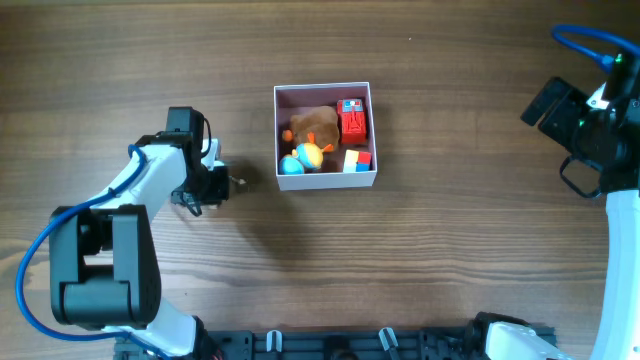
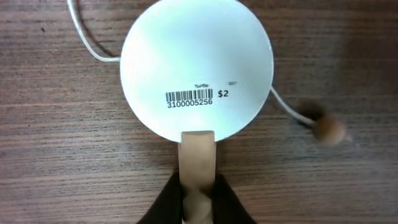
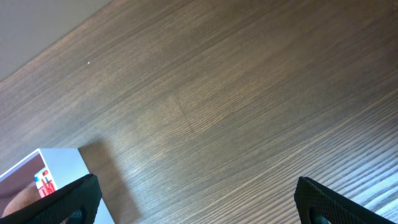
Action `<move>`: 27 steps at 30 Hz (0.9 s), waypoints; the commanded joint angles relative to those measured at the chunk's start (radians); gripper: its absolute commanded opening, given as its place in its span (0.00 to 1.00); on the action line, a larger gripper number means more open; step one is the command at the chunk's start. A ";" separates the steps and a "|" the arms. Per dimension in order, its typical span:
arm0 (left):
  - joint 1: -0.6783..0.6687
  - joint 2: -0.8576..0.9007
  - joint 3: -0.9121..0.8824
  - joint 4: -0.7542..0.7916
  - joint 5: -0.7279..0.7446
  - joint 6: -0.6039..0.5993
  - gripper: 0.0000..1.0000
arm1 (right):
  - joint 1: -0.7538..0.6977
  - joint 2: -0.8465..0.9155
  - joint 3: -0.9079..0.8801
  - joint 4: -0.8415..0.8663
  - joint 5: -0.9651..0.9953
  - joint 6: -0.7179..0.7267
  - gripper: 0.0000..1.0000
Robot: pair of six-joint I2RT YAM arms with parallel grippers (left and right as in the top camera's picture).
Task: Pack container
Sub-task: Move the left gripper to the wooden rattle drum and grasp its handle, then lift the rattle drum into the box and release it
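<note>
Tan wood sits between the black fingers of my left hand [image 2: 198, 198], which is clamped on the flat handle [image 2: 198, 152] of a small rattle drum. Just past the handle, the drum's round white face [image 2: 196, 56] looks up at me over the brown bench [image 2: 50, 155] and carries a barcode sticker [image 2: 189, 98] marked $2. A thin pale cord [image 2: 84, 34] runs off the disc to the left, and another to the right ends in a blurred wooden bead [image 2: 329, 129] lying on the bench. From above, this hand is to the left of the container [image 1: 330, 181], near it but not touching. The container is upright in the middle of the bench. Inside it are a brown plush toy [image 1: 315, 122], a red toy [image 1: 351, 122] in the far right corner, a small coloured cube [image 1: 357, 160] below that, and a round blue toy [image 1: 291, 166] in the near left corner. My right hand [image 3: 196, 193] has its two dark fingers [image 3: 74, 202] spread wide apart around nothing, above bare wood and well away to the container's right. Only one white corner of the container shows at the lower left of that wrist's view.
</note>
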 commanded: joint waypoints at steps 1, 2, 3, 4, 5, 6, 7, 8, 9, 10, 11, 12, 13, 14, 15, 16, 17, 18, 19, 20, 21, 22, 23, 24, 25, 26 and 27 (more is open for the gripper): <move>-0.010 0.016 -0.009 -0.018 0.021 -0.005 0.04 | -0.001 0.010 0.012 0.000 -0.009 -0.018 1.00; -0.013 0.015 -0.009 -0.024 0.030 -0.011 0.04 | -0.001 0.010 0.012 0.000 -0.009 -0.018 1.00; -0.017 0.013 -0.007 -0.029 0.032 -0.029 0.04 | -0.001 0.010 0.012 0.000 -0.009 -0.018 1.00; -0.023 0.011 -0.002 -0.040 0.035 -0.040 0.04 | -0.001 0.010 0.012 0.000 -0.009 -0.018 1.00; -0.030 0.008 0.008 -0.056 0.038 -0.055 0.04 | -0.001 0.010 0.012 0.000 -0.009 -0.018 1.00; -0.040 0.004 0.029 -0.086 0.047 -0.058 0.04 | -0.001 0.010 0.012 0.000 -0.009 -0.018 1.00; -0.048 0.000 0.047 -0.108 0.051 -0.063 0.04 | -0.001 0.010 0.012 0.000 -0.009 -0.018 1.00; -0.059 -0.004 0.073 -0.141 0.053 -0.079 0.04 | -0.001 0.010 0.012 0.000 -0.009 -0.018 1.00; -0.074 -0.010 0.116 -0.187 0.054 -0.093 0.04 | -0.001 0.010 0.012 0.000 -0.009 -0.018 1.00; -0.089 -0.016 0.154 -0.224 0.053 -0.107 0.04 | -0.001 0.010 0.012 0.000 -0.009 -0.018 1.00; -0.104 -0.021 0.194 -0.261 0.054 -0.119 0.04 | -0.001 0.010 0.012 0.000 -0.009 -0.018 1.00; -0.120 -0.026 0.237 -0.296 0.053 -0.133 0.04 | -0.001 0.010 0.012 0.000 -0.009 -0.018 1.00; -0.137 -0.031 0.282 -0.328 0.053 -0.138 0.04 | -0.001 0.010 0.012 0.000 -0.009 -0.018 1.00; -0.152 -0.035 0.316 -0.353 0.053 -0.141 0.04 | -0.001 0.010 0.012 0.000 -0.009 -0.018 1.00; -0.172 -0.039 0.363 -0.383 0.053 -0.141 0.04 | -0.001 0.010 0.012 0.000 -0.009 -0.018 1.00; -0.190 -0.042 0.405 -0.408 0.053 -0.141 0.04 | -0.001 0.010 0.012 0.000 -0.009 -0.018 1.00; -0.216 -0.047 0.456 -0.432 0.053 -0.151 0.04 | -0.001 0.010 0.012 0.000 -0.009 -0.018 1.00; -0.236 -0.050 0.493 -0.445 0.053 -0.158 0.04 | -0.001 0.010 0.012 0.000 -0.009 -0.018 1.00; -0.256 -0.054 0.526 -0.452 0.053 -0.161 0.04 | -0.001 0.010 0.012 0.000 -0.009 -0.018 1.00; -0.276 -0.057 0.552 -0.454 0.053 -0.163 0.04 | -0.001 0.010 0.012 0.000 -0.009 -0.018 1.00; -0.297 -0.060 0.573 -0.453 0.053 -0.163 0.04 | -0.001 0.010 0.012 0.000 -0.009 -0.018 1.00; -0.317 -0.062 0.588 -0.449 0.053 -0.163 0.04 | -0.001 0.010 0.012 0.000 -0.009 -0.018 1.00; -0.336 -0.063 0.598 -0.438 0.053 -0.163 0.04 | -0.001 0.010 0.012 0.000 -0.009 -0.018 1.00; -0.357 -0.063 0.600 -0.421 0.053 -0.163 0.04 | -0.001 0.010 0.012 0.000 -0.009 -0.018 1.00; -0.378 -0.063 0.600 -0.402 0.053 -0.163 0.04 | -0.001 0.010 0.012 0.000 -0.009 -0.017 1.00; -0.399 -0.062 0.600 -0.382 0.053 -0.163 0.04 | -0.001 0.010 0.012 0.000 -0.009 -0.018 1.00; -0.431 -0.057 0.600 -0.353 0.053 -0.163 0.04 | -0.001 0.010 0.012 0.000 -0.009 -0.018 1.00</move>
